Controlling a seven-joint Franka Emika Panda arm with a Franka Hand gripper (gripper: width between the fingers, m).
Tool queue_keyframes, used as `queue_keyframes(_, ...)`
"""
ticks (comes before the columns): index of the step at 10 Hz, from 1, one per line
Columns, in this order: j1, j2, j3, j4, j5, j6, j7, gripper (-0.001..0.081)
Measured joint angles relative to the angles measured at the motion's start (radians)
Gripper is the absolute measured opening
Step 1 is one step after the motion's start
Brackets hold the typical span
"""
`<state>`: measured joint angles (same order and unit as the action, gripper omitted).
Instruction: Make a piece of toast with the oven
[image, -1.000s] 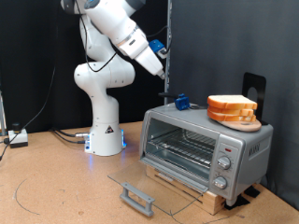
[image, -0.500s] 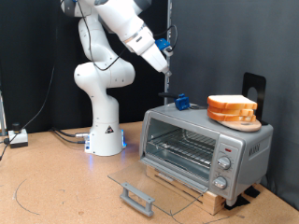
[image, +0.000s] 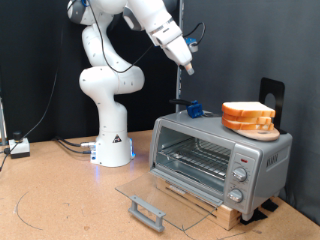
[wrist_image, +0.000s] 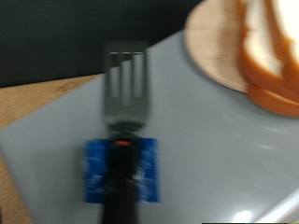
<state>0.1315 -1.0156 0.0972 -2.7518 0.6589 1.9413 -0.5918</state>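
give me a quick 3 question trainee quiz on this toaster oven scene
1. True or false: the toaster oven door is open.
2. Where does the stack of bread slices sit? A) on the wire rack B) on top of the oven C) on the table
3. Fill in: the tool lying on the oven top near the bread is a ____.

Key:
1. True; the glass door lies folded down.
2. B
3. Spatula; its handle sits in a blue holder. The gripper hangs in the air above it, holding nothing visible.
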Motion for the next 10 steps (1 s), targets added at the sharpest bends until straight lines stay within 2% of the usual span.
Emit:
queue_keyframes(2,0.008,-0.047,0.032,-0.004,-0.009,-0.098,0.054,0.0807)
queue_keyframes(4,-0.002,-0.079,0.083,-0.020,-0.011,-0.092,0.141,0.0807)
queue_keyframes(6,-0.015,-0.093,0.099,-0.029,-0.011,-0.087,0.156,0.0807)
queue_keyframes(7,-0.014,-0.092,0.109,-0.039,-0.001,-0.053,0.154,0.0807)
queue_keyframes(9,-0.018,-0.074,0.183,-0.086,0.000,0.067,0.154,0.0807)
queue_keyframes(10,-0.019,-0.046,0.208,-0.093,0.000,0.081,0.154,0.0807)
